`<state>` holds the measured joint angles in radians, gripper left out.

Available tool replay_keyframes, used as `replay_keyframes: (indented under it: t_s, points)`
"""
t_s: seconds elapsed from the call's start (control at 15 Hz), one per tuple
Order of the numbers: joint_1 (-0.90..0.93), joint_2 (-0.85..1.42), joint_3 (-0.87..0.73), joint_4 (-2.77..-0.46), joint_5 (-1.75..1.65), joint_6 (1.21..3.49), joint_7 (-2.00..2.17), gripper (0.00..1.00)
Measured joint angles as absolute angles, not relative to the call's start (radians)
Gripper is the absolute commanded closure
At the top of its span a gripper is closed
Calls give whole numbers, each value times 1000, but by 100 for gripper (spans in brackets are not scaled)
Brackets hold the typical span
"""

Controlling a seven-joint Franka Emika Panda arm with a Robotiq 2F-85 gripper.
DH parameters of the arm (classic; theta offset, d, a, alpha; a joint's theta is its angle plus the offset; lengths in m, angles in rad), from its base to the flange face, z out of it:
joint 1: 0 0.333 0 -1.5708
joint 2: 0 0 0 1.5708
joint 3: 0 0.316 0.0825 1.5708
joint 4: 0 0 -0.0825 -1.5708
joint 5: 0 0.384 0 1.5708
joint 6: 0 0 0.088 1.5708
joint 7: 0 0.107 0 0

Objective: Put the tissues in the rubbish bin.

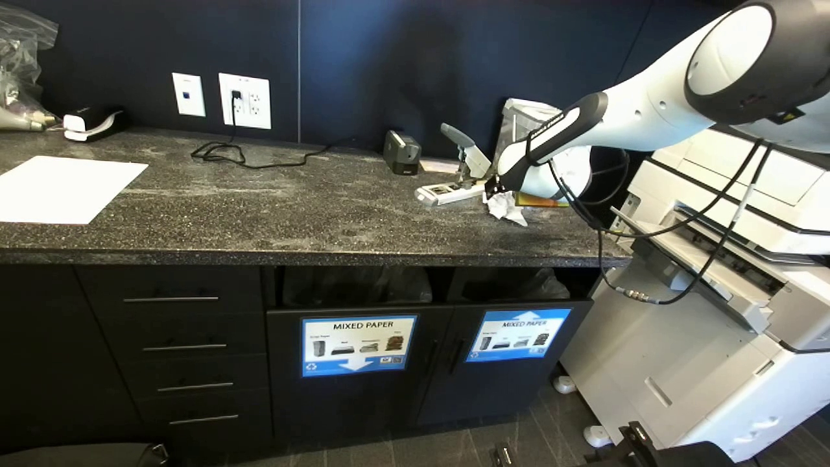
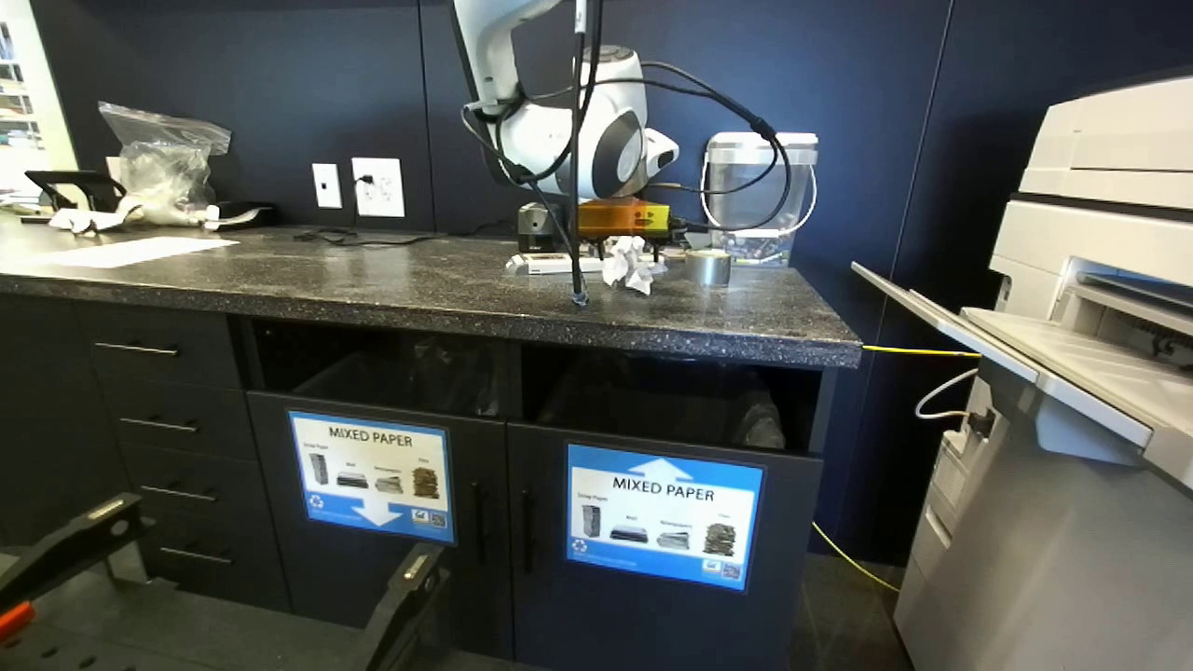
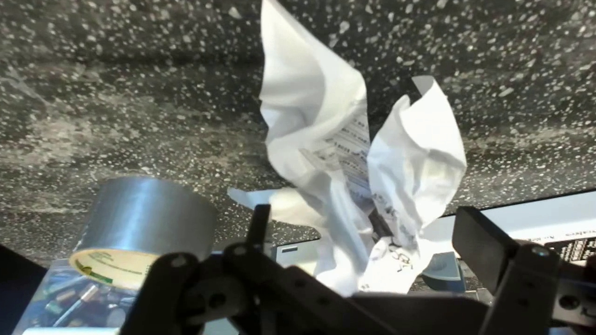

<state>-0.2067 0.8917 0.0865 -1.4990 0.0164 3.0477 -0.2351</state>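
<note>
One crumpled white paper wad, the only tissue I can make out, lies on the dark speckled counter. It shows in both exterior views (image 1: 507,207) (image 2: 630,265) and fills the middle of the wrist view (image 3: 321,158), with some print on it. My gripper (image 3: 361,228) is open, its two black fingers on either side of the wad. The left finger overlaps a paper flap; I cannot tell if it touches. In an exterior view the fingertips (image 1: 495,185) are at the wad. The rubbish bin (image 2: 652,610), a dark compartment with the bluer label, is below the counter; it also shows here (image 1: 483,389).
A stapler (image 1: 450,191) and pencil sharpener (image 1: 403,153) stand behind the wad. A tape roll (image 2: 708,267) and clear bucket (image 2: 757,200) are beside it. The counter's front edge (image 2: 522,326) overhangs the slots. A paper sheet (image 1: 61,188) lies far left. A printer (image 1: 707,259) stands right.
</note>
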Motion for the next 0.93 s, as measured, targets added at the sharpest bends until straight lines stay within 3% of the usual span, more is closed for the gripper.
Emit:
replay_keyframes:
  t_s: [0.27,0.33,0.47,0.93]
  points:
    - [-206,935,86,-1447,10,3045,-235,0]
    - [-206,943,86,-1436,9,3043,-235,25]
    - [-206,956,85,-1419,7,3040,-235,34]
    - [-202,976,75,-1386,4,3026,-235,88]
